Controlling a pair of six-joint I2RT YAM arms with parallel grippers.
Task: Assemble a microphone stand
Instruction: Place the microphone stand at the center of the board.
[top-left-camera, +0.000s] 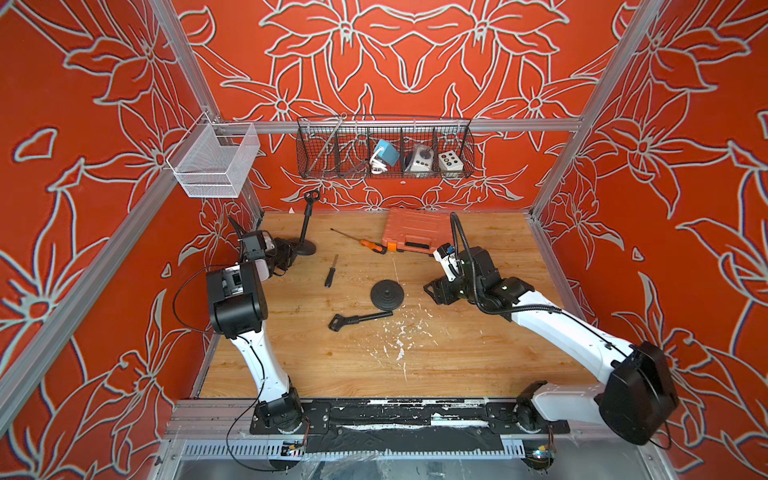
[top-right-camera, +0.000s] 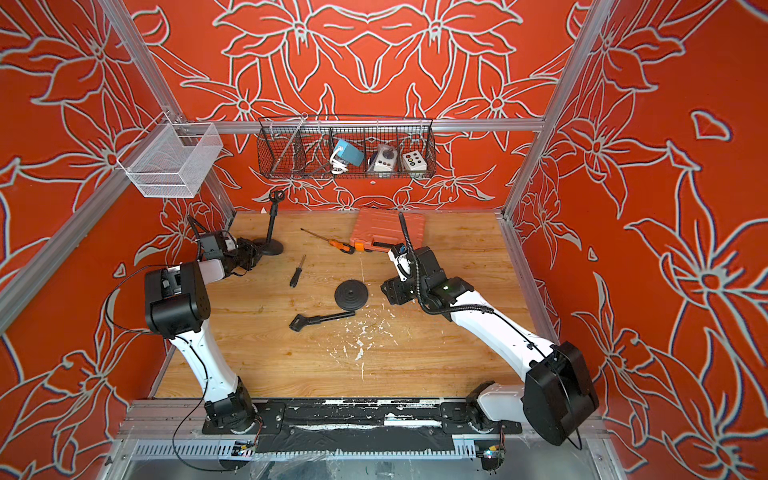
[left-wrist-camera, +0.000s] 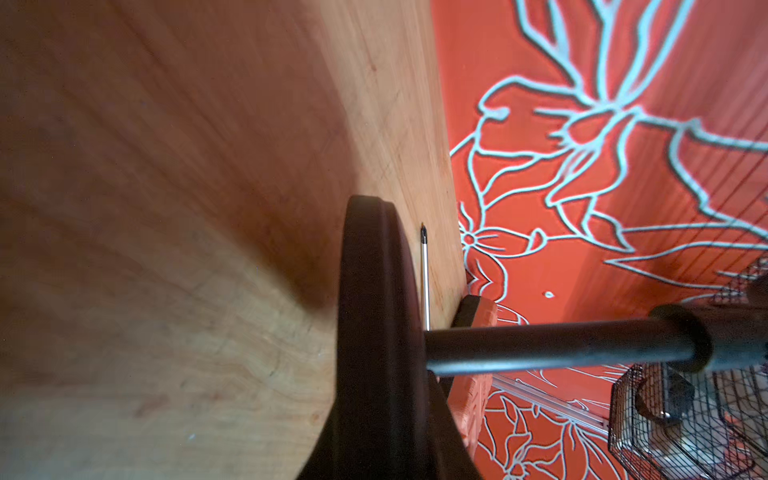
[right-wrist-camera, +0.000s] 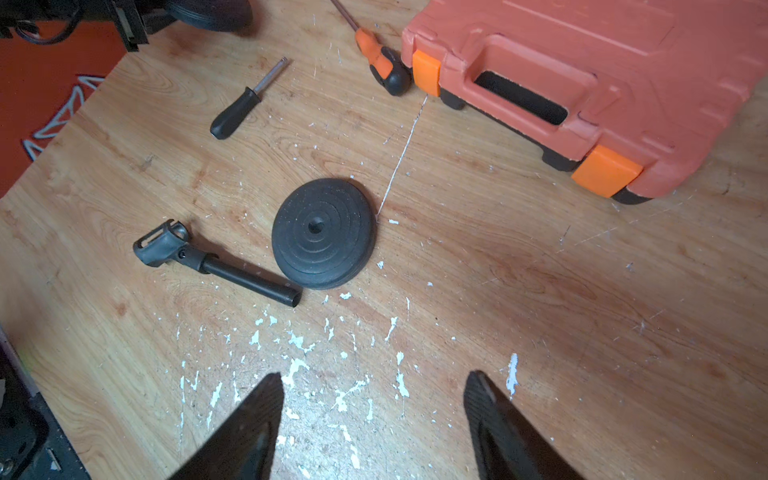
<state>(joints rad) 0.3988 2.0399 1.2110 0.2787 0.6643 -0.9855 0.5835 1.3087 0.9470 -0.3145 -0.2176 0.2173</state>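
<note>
L gripper (top-left-camera: 291, 254) is seen shut at upright stand's base (top-left-camera: 306, 249); hold can't be told. R gripper (right-wrist-camera: 374, 376) is spread wide, empty

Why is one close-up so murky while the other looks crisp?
Left wrist view: the base sits too close to focus, and a shadow darkens the table. Right wrist view: bright and sharp, only the right gripper soft at the edge. Both top views: evenly lit.

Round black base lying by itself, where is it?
In a top view the loose round base lies at the middle of the table, beside the pole with clip, between the black screwdriver and the open right gripper.
</note>
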